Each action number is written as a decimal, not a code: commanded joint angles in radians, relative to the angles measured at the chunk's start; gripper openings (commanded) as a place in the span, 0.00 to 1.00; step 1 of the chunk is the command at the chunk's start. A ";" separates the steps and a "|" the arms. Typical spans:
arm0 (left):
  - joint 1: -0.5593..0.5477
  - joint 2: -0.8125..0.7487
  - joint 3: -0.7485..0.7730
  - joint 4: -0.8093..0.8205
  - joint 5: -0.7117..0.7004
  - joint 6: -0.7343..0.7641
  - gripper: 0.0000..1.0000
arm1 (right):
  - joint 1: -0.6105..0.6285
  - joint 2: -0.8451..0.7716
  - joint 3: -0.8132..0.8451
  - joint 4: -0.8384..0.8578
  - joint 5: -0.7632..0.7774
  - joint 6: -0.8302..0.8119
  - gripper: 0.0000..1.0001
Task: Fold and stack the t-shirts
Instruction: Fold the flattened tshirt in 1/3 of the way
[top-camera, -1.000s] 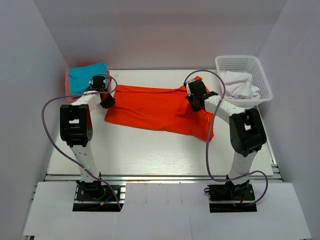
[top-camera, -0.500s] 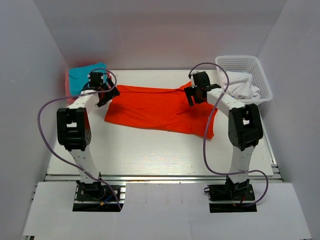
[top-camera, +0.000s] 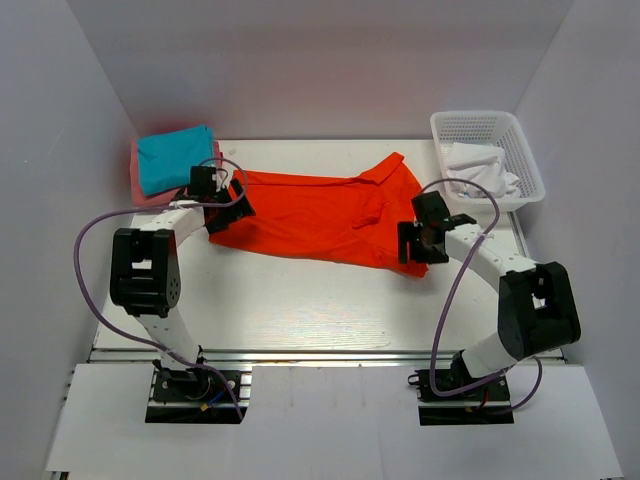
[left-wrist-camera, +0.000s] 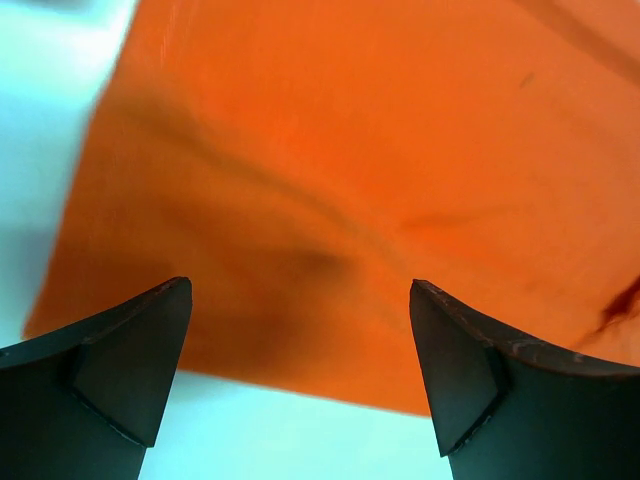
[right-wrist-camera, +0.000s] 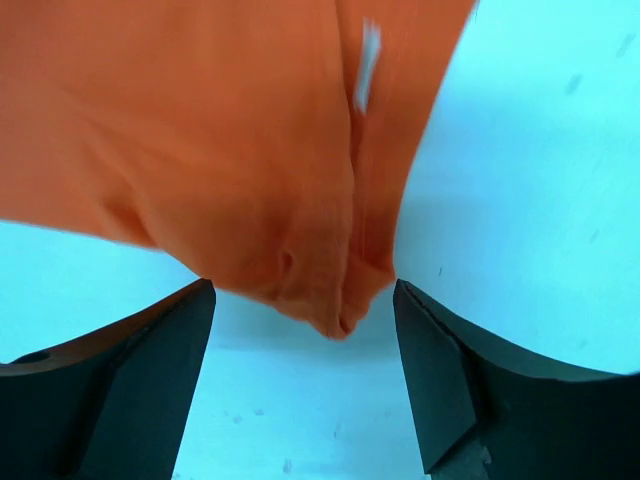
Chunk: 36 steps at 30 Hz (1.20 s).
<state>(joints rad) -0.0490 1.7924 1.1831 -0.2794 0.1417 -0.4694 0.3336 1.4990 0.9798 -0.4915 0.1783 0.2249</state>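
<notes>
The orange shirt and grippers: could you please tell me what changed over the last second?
Both grippers opened and let go of the orange shirt. The right gripper drew back toward the near edge, to the shirt's near right corner; the left gripper shifted slightly nearer. The shirt, teal shirt and basket stayed put.

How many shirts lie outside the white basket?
3: the orange shirt spread in the middle, the teal shirt folded at the far-left corner, the pink shirt under it. Others may hide beneath.

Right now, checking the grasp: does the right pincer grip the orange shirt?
No, the right wrist view shows the right pincer wide open, the orange shirt lying loose beneath.
</notes>
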 joint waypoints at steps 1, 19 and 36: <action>-0.006 -0.030 -0.027 -0.004 0.016 0.015 1.00 | -0.011 -0.011 -0.045 -0.036 -0.066 0.050 0.75; 0.014 0.032 -0.076 -0.070 -0.123 0.025 1.00 | -0.053 0.014 -0.061 -0.084 0.102 0.065 0.00; 0.005 0.027 -0.083 -0.129 -0.142 0.025 1.00 | -0.093 0.078 -0.064 -0.148 0.127 0.031 0.16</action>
<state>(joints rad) -0.0498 1.8278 1.1275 -0.3305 0.0463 -0.4530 0.2535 1.5455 0.9257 -0.6136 0.2554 0.2543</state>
